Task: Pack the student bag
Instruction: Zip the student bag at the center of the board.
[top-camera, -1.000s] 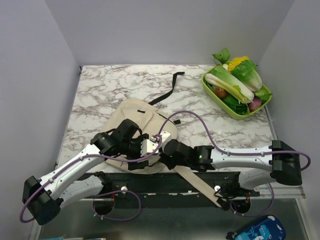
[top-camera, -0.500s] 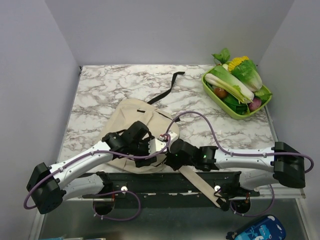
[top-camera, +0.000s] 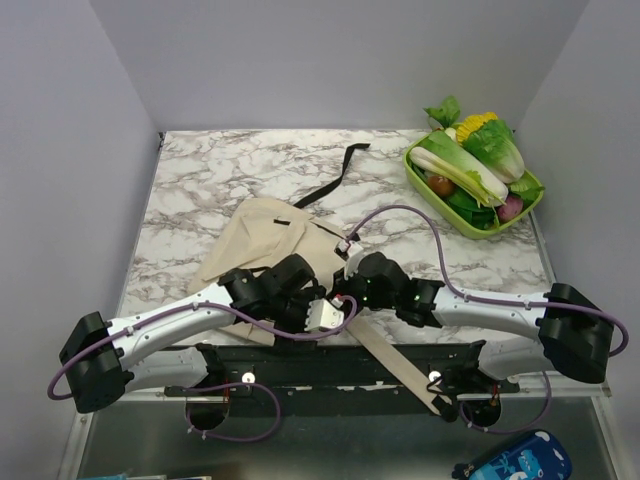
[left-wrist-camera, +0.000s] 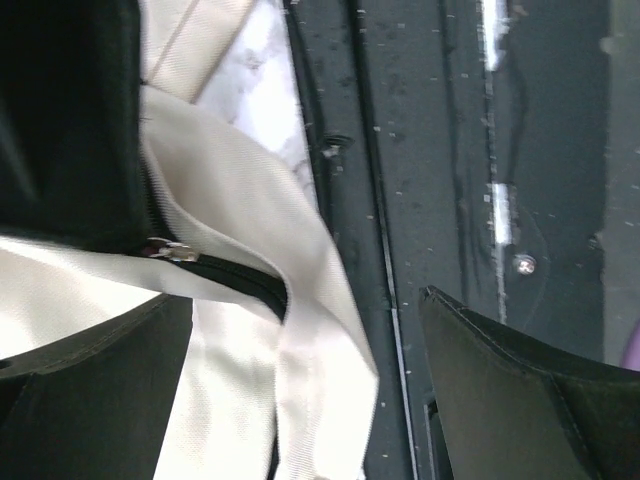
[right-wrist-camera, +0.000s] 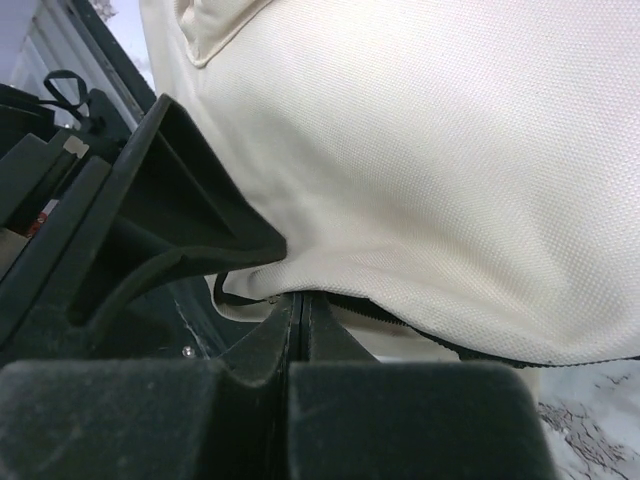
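Packing target, the student bag (top-camera: 262, 225): sits on the marble table (top-camera: 200, 175), left of centre and toward the near edge, a bit crumpled, with both my wrists right on its near side.
Left gripper (left-wrist-camera: 308, 296): released, fingers spread wide. A fold of cream fabric and a dark zip line with a small metal pull (left-wrist-camera: 170, 250) lie between them. Nothing is pinched.
Right gripper (right-wrist-camera: 296, 305): clenched, fingers pressed flat together with no gap. The tips are tucked under the bag's dark-trimmed edge, and honestly I can't tell if any fabric is caught in there.
Long beige strap (top-camera: 400, 365): runs from the bag off the table, across the black rail by my bases.
Black strap (top-camera: 330, 180): lies loose on the marble behind the bag.
Green tray (top-camera: 432, 195): far right corner, full of veggies, well apart from the bag.
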